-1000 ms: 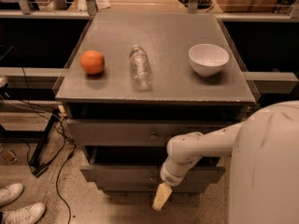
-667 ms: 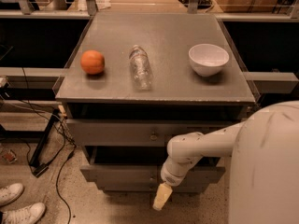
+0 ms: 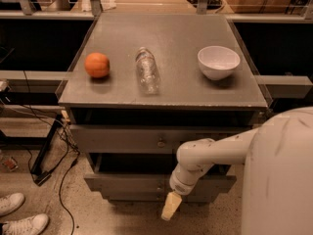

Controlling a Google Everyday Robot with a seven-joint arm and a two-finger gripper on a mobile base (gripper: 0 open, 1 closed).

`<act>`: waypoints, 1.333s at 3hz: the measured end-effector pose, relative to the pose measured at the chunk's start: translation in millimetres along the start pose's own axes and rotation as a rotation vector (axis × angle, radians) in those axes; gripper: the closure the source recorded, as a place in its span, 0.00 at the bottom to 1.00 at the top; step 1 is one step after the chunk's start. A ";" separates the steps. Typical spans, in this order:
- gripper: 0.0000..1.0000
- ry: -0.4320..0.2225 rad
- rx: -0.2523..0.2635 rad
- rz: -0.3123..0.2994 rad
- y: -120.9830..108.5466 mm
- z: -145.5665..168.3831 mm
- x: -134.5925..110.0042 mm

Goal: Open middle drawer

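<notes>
Grey cabinet top [image 3: 166,89] carries an orange [image 3: 97,65], a clear bottle [image 3: 147,70] lying on its side and a white bowl [image 3: 218,61], all well above and behind the gripper [image 3: 168,207]. From where I stand, the gripper hangs low at the front of the cabinet, pointing down toward the speckled floor [image 3: 122,219], on the end of the pale arm [image 3: 200,155] bending in from the right. Whether it is open or closed I cannot tell. The middle drawer [image 3: 122,182] lies just above it and a little behind, its long front running crosswise, left to right. Its small knob [image 3: 159,185] sits just up and to the left of the gripper. I'd judge the drawer is already open and needs no pull back toward the robot.
</notes>
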State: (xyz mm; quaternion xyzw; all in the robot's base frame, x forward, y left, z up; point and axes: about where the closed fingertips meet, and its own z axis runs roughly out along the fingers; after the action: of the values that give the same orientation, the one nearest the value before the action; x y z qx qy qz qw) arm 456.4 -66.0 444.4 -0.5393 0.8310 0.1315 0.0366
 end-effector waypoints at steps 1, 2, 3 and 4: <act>0.00 -0.019 0.012 0.021 -6.4 -1.7 4.7; 0.00 -0.045 0.062 0.038 -18.7 -11.9 8.3; 0.00 -0.061 0.080 0.064 -25.2 -13.4 15.8; 0.00 -0.062 0.081 0.065 -25.5 -13.4 16.0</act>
State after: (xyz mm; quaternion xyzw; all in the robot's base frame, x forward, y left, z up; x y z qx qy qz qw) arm 473.9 -93.5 449.5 -0.5057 0.8512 0.1154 0.0797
